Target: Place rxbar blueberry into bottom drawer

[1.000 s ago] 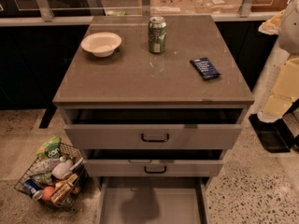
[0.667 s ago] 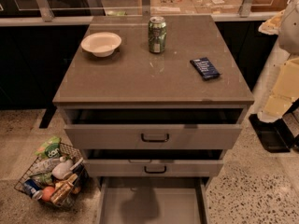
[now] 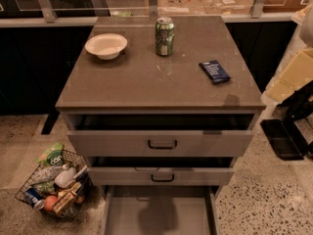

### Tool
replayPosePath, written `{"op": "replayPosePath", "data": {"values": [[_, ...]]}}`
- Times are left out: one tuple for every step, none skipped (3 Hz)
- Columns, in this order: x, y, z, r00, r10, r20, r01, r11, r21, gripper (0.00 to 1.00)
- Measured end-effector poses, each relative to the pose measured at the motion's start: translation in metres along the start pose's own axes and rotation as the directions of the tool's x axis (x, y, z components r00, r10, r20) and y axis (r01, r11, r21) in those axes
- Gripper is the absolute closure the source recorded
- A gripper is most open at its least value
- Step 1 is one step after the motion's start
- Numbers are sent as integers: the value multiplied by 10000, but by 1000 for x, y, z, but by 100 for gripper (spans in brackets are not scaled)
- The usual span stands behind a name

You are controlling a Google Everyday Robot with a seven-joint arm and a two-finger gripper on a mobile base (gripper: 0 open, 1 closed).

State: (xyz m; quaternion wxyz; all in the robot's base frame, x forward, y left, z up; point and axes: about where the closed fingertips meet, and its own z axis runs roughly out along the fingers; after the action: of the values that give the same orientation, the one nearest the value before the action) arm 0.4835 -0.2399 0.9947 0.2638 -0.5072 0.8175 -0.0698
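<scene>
Pick not yet begun. The rxbar blueberry is lying flat on the table towards its right edge, well apart from the green can and the white bowl. The bottom drawer is standing pulled out, its floor bare.

I am seeing the arm's pale body and the hand's fingers at the right edge. The hand is sitting fully open.

Next, as I am judging it: bringing the hand in over the bar and closing across its narrow width.

Compared with a second ago, nothing is shifting: bar, can, bowl and drawers are sitting as they were.
</scene>
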Motion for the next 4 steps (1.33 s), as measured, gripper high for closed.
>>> {"op": "replayPosePath", "data": {"values": [[5,-12,24,9763,1946,949,-1998,9787,481,0],[-7,-37,54,9363,2597,2365,-2902,9512,1046,0],[-22,-57,69,9011,2468,3566,-3183,9348,1575,0],[-34,-78,56,8799,2216,4204,-3386,9130,2275,0]]}}
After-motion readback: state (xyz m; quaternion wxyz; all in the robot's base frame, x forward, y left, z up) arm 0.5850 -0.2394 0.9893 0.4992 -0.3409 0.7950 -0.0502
